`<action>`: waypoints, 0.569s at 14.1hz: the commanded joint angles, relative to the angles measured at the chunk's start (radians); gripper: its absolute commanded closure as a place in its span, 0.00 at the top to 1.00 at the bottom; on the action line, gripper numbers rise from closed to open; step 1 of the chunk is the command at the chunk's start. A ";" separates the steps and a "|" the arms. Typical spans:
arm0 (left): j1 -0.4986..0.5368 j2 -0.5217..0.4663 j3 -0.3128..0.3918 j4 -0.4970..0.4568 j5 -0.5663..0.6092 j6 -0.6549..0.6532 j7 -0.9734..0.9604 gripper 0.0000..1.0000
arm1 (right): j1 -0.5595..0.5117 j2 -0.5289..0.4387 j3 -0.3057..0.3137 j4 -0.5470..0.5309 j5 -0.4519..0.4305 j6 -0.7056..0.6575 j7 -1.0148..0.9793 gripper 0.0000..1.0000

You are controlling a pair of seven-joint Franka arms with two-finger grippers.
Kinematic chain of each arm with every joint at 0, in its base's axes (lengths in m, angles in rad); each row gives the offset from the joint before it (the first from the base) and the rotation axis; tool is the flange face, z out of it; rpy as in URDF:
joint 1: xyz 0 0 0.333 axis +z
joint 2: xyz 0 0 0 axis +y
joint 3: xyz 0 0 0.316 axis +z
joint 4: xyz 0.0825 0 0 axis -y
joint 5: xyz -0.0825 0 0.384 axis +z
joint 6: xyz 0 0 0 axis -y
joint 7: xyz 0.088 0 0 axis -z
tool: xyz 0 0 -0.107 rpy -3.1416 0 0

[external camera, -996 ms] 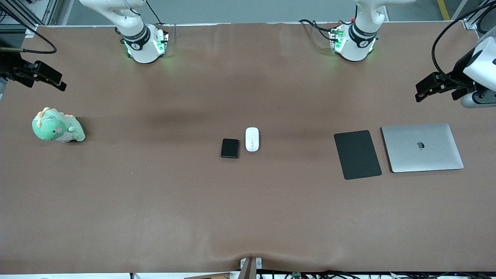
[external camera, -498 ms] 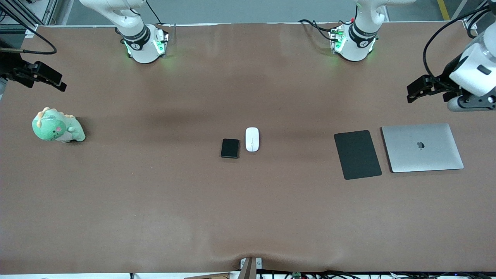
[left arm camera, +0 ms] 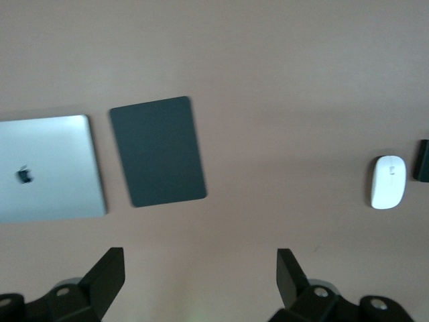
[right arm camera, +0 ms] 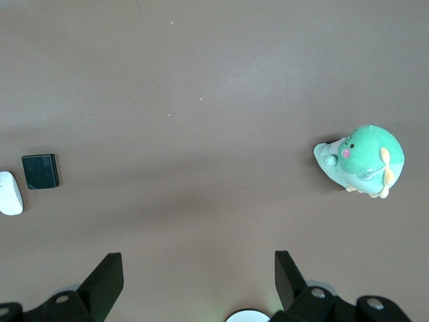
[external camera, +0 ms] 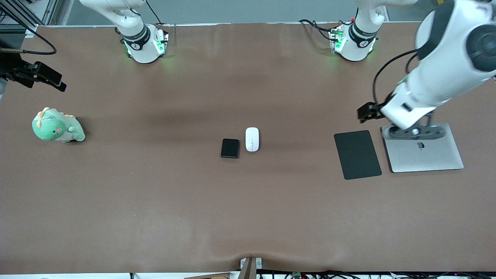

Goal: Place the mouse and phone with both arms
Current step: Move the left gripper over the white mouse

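1. The mouse (external camera: 252, 139) and phone (external camera: 230, 148) lay side by side at mid-table, long axes pointing toward the bases.
2. The left gripper (external camera: 366, 112), jaws spread and empty, hung above the table by the black pad (external camera: 357, 154), the mouse lying toward the table's middle from it.
3. The right gripper (external camera: 48, 78), also spread, waited over the table's edge near the plush toy (external camera: 57, 126).

Both arms raised, both grippers empty.
You see the left gripper (left arm camera: 198, 272) held in the air at its own end of the table, fingers wide apart. The right gripper (right arm camera: 194, 275) waits aloft at its end, fingers apart too; the front view shows it only partly.
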 commanded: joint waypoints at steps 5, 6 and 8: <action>-0.165 0.155 0.000 -0.003 -0.001 0.161 -0.104 1.00 | 0.004 0.012 -0.004 0.021 -0.002 -0.006 -0.004 1.00; -0.184 0.176 0.000 -0.004 0.001 0.190 -0.125 1.00 | 0.004 0.012 -0.004 0.021 -0.002 -0.006 -0.005 1.00; -0.216 0.222 -0.002 0.002 -0.002 0.232 -0.133 1.00 | 0.003 0.012 -0.004 0.021 -0.001 -0.006 -0.005 1.00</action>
